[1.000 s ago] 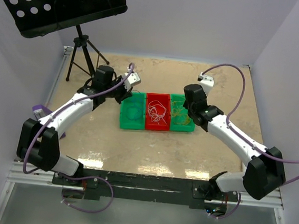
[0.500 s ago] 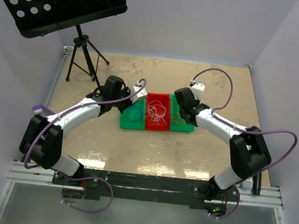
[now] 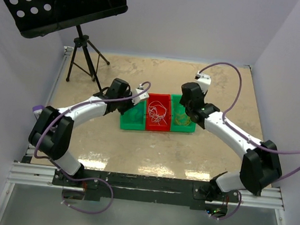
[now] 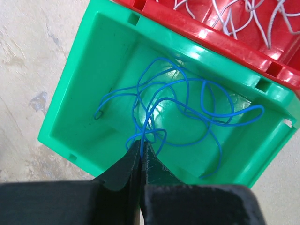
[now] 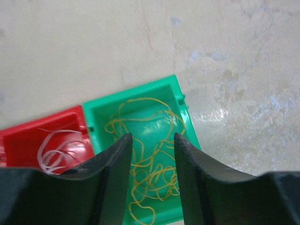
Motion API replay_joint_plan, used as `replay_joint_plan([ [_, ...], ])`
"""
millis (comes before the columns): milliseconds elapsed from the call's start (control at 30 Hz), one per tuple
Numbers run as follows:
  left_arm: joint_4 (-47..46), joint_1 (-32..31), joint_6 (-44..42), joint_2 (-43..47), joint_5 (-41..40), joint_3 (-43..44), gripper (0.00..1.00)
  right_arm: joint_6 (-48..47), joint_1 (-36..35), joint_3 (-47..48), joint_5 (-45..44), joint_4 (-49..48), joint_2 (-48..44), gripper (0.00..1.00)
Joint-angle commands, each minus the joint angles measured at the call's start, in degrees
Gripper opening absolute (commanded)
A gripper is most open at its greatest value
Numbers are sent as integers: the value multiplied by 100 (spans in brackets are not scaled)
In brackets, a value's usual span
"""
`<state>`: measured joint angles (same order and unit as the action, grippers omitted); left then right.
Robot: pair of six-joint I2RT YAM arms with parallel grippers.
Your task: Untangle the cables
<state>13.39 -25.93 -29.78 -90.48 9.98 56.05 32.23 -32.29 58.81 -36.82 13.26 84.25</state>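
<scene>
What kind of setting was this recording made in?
Most likely a lab test cell: plain white walls close in a small table, with a row of plastic bins holding loose wire and a music stand.

Robot lab, white enclosure walls (image 3: 200, 27), aluminium rail (image 3: 23, 173)

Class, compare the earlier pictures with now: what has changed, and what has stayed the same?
The left gripper moved down over the left green bin, now shut on the blue cable. The right gripper swung left, then back, open over the right green bin. Both bins stayed put.
</scene>
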Motion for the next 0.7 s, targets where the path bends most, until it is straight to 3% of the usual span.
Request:
replay_joint_plan([
  [0, -29, 9, 7, -66, -154, 336, 10, -278, 13, 351, 306, -429, -496, 48],
  [167, 67, 9, 148, 4, 56, 432, 33, -357, 13, 403, 517, -491, -787, 51],
  [300, 278, 9, 332, 266, 600, 608, 60, -357, 21, 308, 631, -517, -979, 52],
  [400, 550, 62, 490, 416, 838, 906, 66, -428, 13, 167, 842, -648, -1164, 59],
  [433, 734, 97, 578, 434, 944, 1081, 76, -463, 13, 123, 939, -684, -1226, 63],
  [467, 918, 158, 718, 426, 1066, 1301, 100, -507, 13, 88, 1061, -745, -1314, 76],
  [533, 1637, 211, 851, 260, 1286, 1897, 100, -586, 13, 17, 1273, -877, -1454, 98],
  [600, 2202, 229, 903, 136, 1358, 2278, 100, -647, 13, -44, 1414, -1017, -1604, 99],
  [667, 2090, 264, 930, 389, 1393, 2113, 100, -665, 13, -97, 1511, -1114, -1709, 99],
])
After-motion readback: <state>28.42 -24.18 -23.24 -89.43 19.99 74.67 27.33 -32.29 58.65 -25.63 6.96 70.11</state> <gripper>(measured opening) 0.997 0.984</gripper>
